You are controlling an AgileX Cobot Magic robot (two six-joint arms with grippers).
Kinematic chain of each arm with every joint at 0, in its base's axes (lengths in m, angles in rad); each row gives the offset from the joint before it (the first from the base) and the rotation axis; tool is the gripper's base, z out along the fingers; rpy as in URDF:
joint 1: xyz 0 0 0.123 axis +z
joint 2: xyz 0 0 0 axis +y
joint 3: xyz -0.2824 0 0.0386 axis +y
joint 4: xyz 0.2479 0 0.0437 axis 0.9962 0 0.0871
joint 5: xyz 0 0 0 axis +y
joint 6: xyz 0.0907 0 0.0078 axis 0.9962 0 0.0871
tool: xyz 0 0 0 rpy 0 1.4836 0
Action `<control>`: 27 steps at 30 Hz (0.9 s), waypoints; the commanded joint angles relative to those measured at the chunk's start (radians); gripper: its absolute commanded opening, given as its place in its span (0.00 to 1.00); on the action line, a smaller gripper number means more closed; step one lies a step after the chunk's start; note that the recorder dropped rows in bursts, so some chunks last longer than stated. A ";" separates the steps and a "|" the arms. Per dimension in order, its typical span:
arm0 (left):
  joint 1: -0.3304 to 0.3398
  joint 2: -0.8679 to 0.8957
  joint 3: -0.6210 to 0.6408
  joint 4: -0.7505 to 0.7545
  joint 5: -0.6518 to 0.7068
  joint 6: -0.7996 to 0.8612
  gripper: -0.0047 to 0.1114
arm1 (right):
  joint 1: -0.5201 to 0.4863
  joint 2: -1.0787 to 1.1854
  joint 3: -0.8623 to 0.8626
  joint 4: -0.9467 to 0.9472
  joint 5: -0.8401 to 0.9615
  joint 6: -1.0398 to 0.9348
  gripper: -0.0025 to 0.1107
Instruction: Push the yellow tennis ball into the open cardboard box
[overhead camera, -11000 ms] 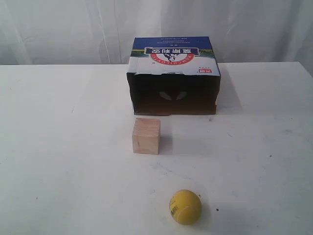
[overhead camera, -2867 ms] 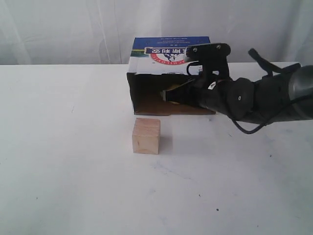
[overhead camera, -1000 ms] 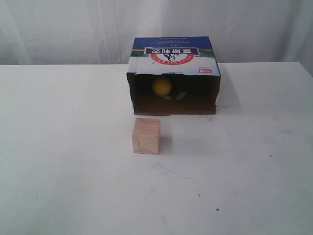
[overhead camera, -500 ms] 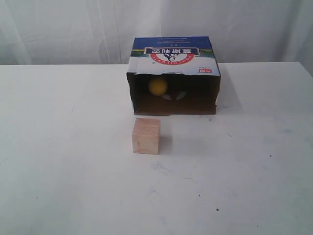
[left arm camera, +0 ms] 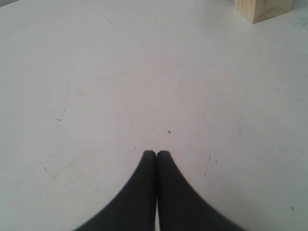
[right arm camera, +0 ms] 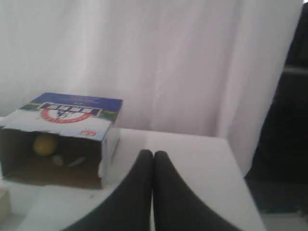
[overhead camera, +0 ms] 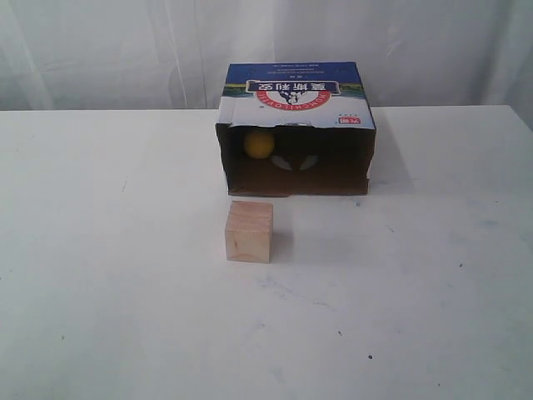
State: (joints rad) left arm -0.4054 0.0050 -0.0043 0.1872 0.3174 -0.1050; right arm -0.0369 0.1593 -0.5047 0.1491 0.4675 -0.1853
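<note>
The yellow tennis ball (overhead camera: 259, 143) lies inside the open cardboard box (overhead camera: 296, 98), near the left of its dark interior. The right wrist view also shows the ball (right arm camera: 44, 144) within the box (right arm camera: 72, 115). Neither arm appears in the exterior view. My left gripper (left arm camera: 156, 153) is shut with nothing in it, above bare white table. My right gripper (right arm camera: 153, 153) is shut and empty, well back from the box.
A pale wooden cube (overhead camera: 249, 231) stands on the white table (overhead camera: 125, 292) in front of the box's opening; its corner (left arm camera: 262, 8) shows in the left wrist view. White curtains hang behind. A dark area lies beyond the table's edge (right arm camera: 240, 173).
The right arm, which had reached to the box, has withdrawn from the exterior view. The ball inside the box has rolled leftward over the last second.
</note>
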 commanded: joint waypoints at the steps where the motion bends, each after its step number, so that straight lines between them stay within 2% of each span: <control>1: -0.007 -0.005 0.004 0.000 0.004 -0.001 0.04 | -0.005 -0.078 0.240 -0.260 -0.237 0.284 0.02; 4: -0.007 -0.005 0.004 0.000 0.004 -0.001 0.04 | -0.005 -0.159 0.427 -0.262 -0.152 0.321 0.02; 7: -0.006 -0.005 0.004 0.000 0.001 -0.001 0.04 | -0.009 -0.159 0.505 -0.267 -0.129 0.321 0.02; 11: -0.006 -0.005 0.004 0.000 -0.003 -0.001 0.04 | -0.012 -0.159 0.505 -0.262 -0.122 0.294 0.02; 15: -0.006 -0.005 0.004 0.000 -0.003 -0.001 0.04 | -0.012 -0.159 0.505 -0.073 -0.124 0.294 0.02; 27: -0.006 -0.005 0.004 0.000 -0.003 -0.001 0.04 | -0.012 -0.159 0.505 -0.071 -0.124 0.294 0.02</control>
State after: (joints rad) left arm -0.4054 0.0050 -0.0043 0.1872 0.3155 -0.1050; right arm -0.0407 0.0064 -0.0052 0.0766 0.3563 0.1136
